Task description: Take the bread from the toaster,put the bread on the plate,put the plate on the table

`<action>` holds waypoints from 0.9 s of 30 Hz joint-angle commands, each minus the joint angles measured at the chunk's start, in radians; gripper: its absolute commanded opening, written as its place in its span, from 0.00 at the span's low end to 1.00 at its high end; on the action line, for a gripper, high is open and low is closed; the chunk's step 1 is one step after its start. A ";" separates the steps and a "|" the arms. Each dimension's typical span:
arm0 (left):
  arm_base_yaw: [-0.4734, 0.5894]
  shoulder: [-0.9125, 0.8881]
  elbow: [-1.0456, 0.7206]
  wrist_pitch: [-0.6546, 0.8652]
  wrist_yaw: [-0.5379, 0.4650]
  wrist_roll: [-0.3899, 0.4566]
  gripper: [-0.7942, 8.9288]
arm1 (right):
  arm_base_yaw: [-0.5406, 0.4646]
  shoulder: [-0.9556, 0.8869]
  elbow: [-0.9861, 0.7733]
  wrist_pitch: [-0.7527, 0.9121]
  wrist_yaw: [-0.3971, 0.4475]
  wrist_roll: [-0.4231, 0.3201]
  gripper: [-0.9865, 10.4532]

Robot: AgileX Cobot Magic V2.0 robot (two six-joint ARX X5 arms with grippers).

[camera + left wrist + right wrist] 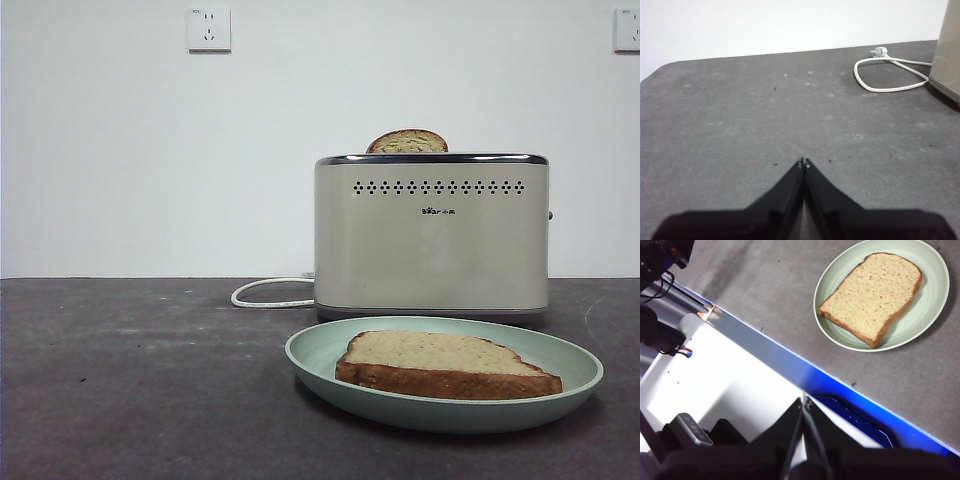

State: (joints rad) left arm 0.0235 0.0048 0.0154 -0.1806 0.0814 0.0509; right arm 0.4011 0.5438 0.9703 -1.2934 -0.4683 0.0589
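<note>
The bread (445, 362) lies flat on the pale mint-green plate (320, 356), which rests on the dark grey table (140, 380) in front of the cream toaster (430, 240). The right wrist view shows the bread (872, 295) on the plate (929, 314) from above. My right gripper (804, 400) is shut and empty, held over the table's front edge, well apart from the plate. My left gripper (804, 161) is shut and empty above bare table (740, 125), off to the side of the toaster (950, 50). Neither gripper shows in the front view.
A second matching slice (407, 142) stands in the toaster's slot, only its domed top showing. The white cord (265, 292) loops on the table beside the toaster and also shows in the left wrist view (890, 75). A white base and dark gear (715, 385) lie beyond the table's front edge.
</note>
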 commanded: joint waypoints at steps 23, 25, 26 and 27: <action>0.003 -0.003 -0.012 0.004 -0.002 -0.010 0.08 | -0.060 -0.005 -0.006 0.061 0.010 -0.069 0.09; 0.003 -0.003 -0.012 0.004 -0.002 -0.010 0.08 | -0.104 -0.019 -0.006 0.162 0.009 -0.068 0.09; 0.003 -0.003 -0.012 0.004 -0.002 -0.010 0.08 | -0.127 -0.032 -0.006 0.229 0.003 -0.068 0.09; 0.003 -0.003 -0.012 0.004 -0.002 -0.010 0.08 | -0.148 -0.048 -0.006 0.299 0.002 -0.068 0.09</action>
State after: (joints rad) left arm 0.0235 0.0048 0.0154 -0.1806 0.0814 0.0505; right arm 0.2657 0.5117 0.9703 -1.0630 -0.4618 0.0063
